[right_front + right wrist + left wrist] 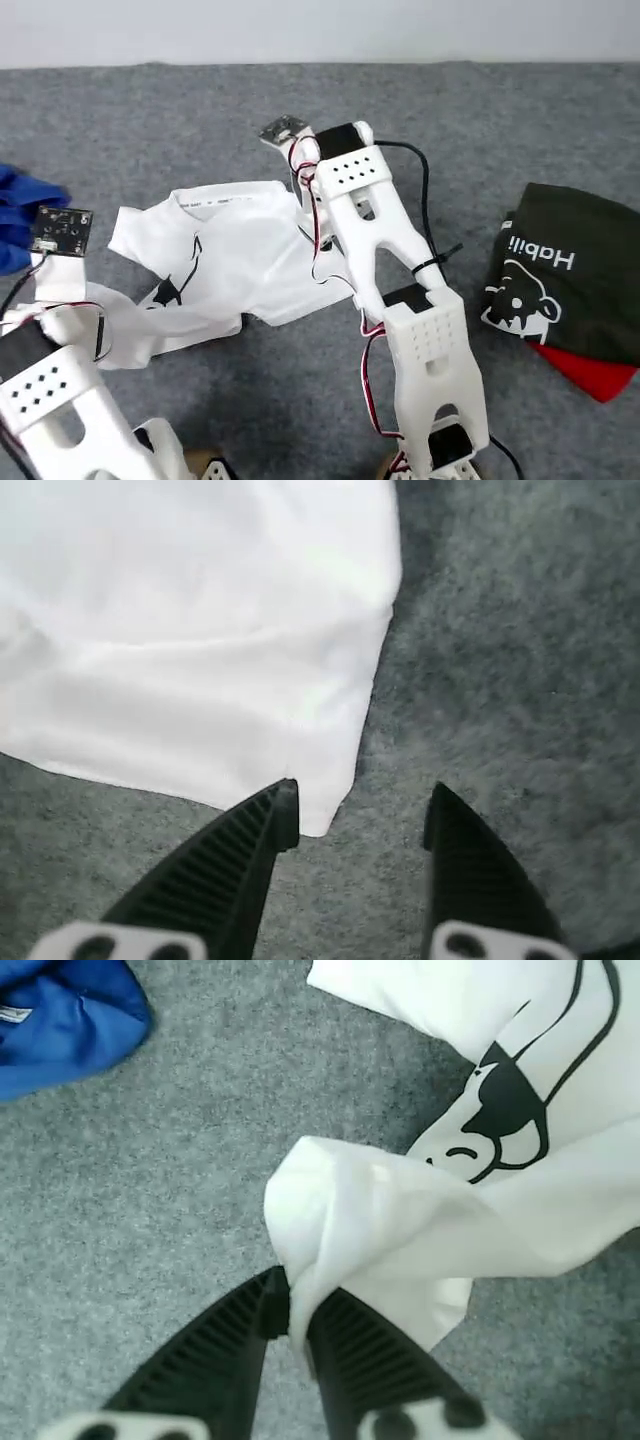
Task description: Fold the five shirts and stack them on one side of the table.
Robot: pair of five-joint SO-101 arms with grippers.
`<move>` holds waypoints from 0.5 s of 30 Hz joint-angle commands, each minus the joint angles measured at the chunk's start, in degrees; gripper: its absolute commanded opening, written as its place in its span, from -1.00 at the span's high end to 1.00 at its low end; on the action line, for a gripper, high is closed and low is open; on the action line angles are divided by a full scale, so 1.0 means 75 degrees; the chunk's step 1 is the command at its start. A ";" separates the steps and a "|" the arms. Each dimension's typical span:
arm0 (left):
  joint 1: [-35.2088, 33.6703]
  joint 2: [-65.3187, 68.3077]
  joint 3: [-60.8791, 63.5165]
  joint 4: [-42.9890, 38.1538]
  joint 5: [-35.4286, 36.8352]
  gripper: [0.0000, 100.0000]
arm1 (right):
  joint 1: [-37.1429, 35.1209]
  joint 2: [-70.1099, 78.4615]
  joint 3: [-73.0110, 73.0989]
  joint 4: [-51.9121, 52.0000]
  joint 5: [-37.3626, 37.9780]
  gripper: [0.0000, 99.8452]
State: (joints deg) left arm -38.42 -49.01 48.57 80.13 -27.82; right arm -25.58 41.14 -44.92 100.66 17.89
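My left pincer (pixel 298 1305) pinches the white shirt (pixel 400 1230); my right pincer (pixel 360 815) gapes empty; that thin hold could slip.

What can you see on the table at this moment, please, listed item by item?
White cloth shirt with a black drawing: one, white, lying crumpled mid-table.
Blue cloth shirt: one, blue, bunched at the left edge of the high view.
Dark folded shirt with white print: one, dark, at the right side of the high view.
Red shirt: one, red, under the dark folded shirt, its edge sticking out.
Grey felt-like table cover: one, grey, beneath everything.
Left gripper: one, black fingers, shut on a fold of the white shirt.
Right gripper: one, black fingers, open at the white shirt's corner.
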 commanded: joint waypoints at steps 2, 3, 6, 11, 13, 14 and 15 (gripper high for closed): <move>0.0070 -0.0164 -0.0041 -0.0117 -0.0105 0.99 | -0.0123 -0.0932 0.0188 0.0334 -0.0117 0.54; 0.0070 -0.0164 -0.0041 -0.0117 -0.0105 0.99 | -0.0182 -0.1037 0.0399 0.0334 -0.0129 0.54; 0.0070 -0.0164 -0.0041 -0.0117 -0.0105 0.99 | -0.0346 -0.1377 0.1348 0.0334 -0.0164 0.54; 0.0070 -0.0164 -0.0041 -0.0117 -0.0094 0.99 | -0.0545 -0.1459 0.2262 0.0287 -0.0305 0.54; 0.0070 -0.0164 -0.0041 -0.0117 -0.0094 0.99 | -0.0568 -0.1260 0.2262 0.0264 -0.0352 0.54; 0.0070 -0.0164 -0.0041 -0.0117 -0.0094 0.99 | -0.0568 -0.1119 0.2262 0.0182 -0.0363 0.54; 0.0070 -0.0164 -0.0041 -0.0117 -0.0094 0.99 | -0.0557 -0.0967 0.2262 0.0123 -0.0375 0.54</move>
State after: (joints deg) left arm -38.42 -49.01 48.57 80.13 -27.82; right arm -29.45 34.11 -27.96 100.66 15.96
